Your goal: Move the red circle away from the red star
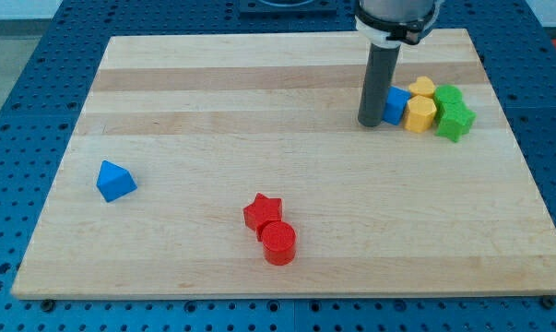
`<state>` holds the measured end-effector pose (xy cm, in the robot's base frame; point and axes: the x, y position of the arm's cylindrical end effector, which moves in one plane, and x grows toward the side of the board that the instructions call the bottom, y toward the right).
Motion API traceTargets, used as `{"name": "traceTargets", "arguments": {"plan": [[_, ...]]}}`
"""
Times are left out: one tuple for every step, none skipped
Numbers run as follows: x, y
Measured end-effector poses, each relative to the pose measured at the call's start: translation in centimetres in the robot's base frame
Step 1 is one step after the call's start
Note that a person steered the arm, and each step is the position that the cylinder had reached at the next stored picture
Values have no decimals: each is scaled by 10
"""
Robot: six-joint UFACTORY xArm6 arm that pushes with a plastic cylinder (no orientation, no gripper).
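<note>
The red circle (279,243) lies near the view's bottom centre, touching the lower right side of the red star (262,212). My tip (370,122) stands far off at the view's upper right, right next to the left side of a blue block (396,104). The rod rises straight up from there to the arm's collar at the view's top.
A cluster sits right of my tip: the blue block, a yellow hexagon (419,114), a second yellow block (423,88) and two green blocks (447,96) (456,121). A blue triangle (114,181) lies alone at the view's left. The wooden board (213,92) rests on a blue perforated table.
</note>
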<state>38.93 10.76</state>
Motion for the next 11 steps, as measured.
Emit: {"name": "traceTargets", "arguments": {"plan": [[19,-40],[50,-83],[107,-90],[152,-93],[166,-89],[183,-85],[183,-86],[183,-101],[183,-120],[183,-140],[183,-159]]}}
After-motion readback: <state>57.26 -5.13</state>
